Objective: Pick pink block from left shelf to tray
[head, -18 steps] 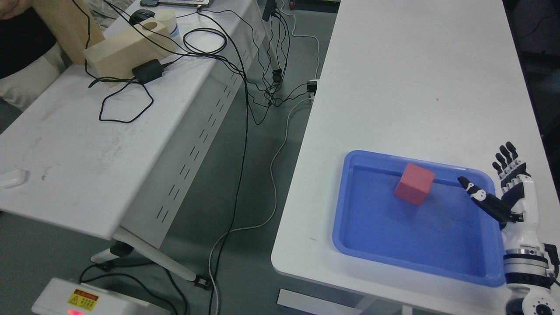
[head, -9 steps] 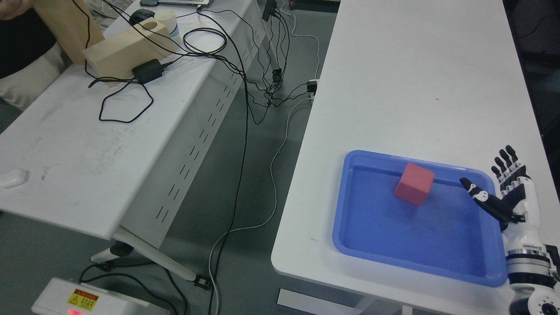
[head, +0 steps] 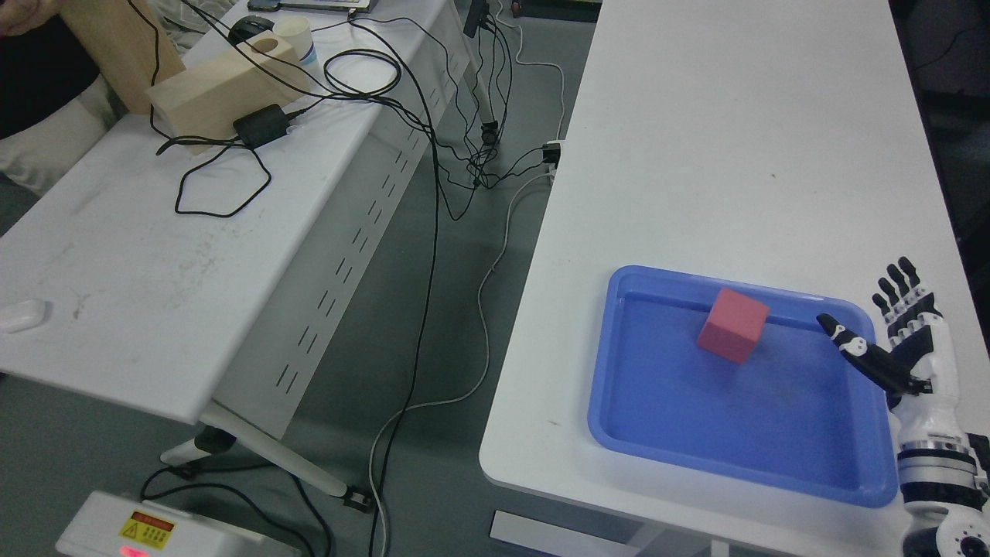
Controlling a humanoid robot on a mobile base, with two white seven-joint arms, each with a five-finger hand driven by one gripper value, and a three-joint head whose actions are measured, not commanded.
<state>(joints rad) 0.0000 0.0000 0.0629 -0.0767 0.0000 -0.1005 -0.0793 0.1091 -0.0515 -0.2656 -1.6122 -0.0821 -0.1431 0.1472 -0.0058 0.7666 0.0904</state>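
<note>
The right hand [head: 901,340] stands at the near right corner of the right bench [head: 735,155], wrist at the bottom edge of the view. Its fingers [head: 897,282] are straight, spread and pointing away from the robot; the thumb [head: 858,352] angles left over the tray's right rim. The hand is released and holds nothing.

The tray [head: 619,418] is blue and shallow. It lies at the near edge of the right bench, its right rim just beside the hand and its near rim close to the bench edge. The block [head: 732,325] lies inside the tray, against the far wall, near that wall's middle. It is left of the thumb tip and apart from it, with bare tray floor between them. The rest of the tray floor is bare.

Beyond the tray, the right bench surface runs bare to its far end. A strip of floor with loose cables [head: 433,232] separates the right bench from the left bench [head: 139,286]. The left bench carries a wooden box [head: 209,89], a black adapter [head: 261,126] and a paper cup [head: 298,37] at its far end, and a small white item [head: 22,315] at its near left edge.
</note>
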